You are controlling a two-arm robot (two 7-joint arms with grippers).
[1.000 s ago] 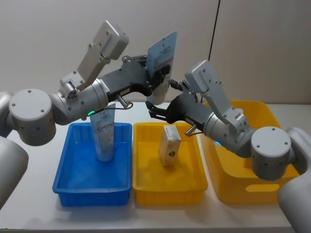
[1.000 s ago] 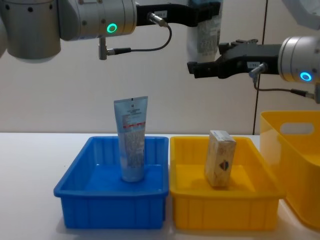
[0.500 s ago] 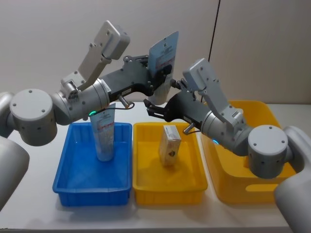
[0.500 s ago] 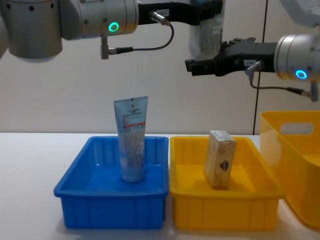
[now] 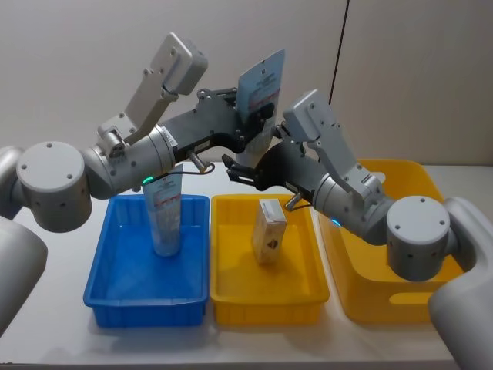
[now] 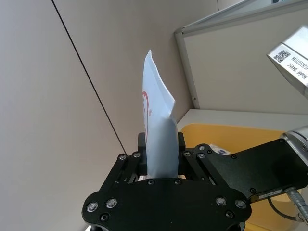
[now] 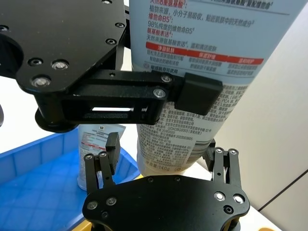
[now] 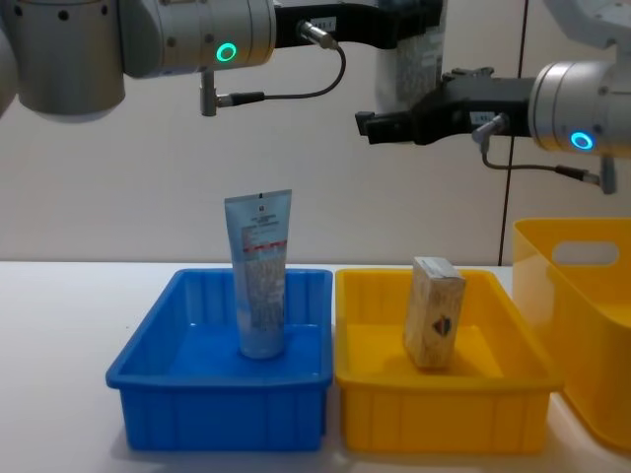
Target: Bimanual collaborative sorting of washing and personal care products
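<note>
Held tube [image 7: 192,72]: soft plastic, smooth, slight sheen, printed text. Left gripper [image 5: 254,123] clamped on it: matt black metal-looking plates w/ shiny screw heads; right gripper [image 7: 163,156] same finish, fingers spread either side of tube's lower end. Below it, blue tray [image 8: 148,379] and yellow tray [image 8: 523,394]: moulded plastic, smooth, semi-gloss. Second tube [image 8: 260,286] in blue tray: same plastic. Box [image 8: 434,313] in yellow tray: matt beige cardboard. Basket [image 5: 431,181]: glossy yellow plastic.

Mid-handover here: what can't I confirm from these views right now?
- Large yellow basket: its contents, hidden in the head view by the right arm and cut off at the chest view's edge.
- Held tube: its cap end, covered in the right wrist view by the right gripper.
</note>
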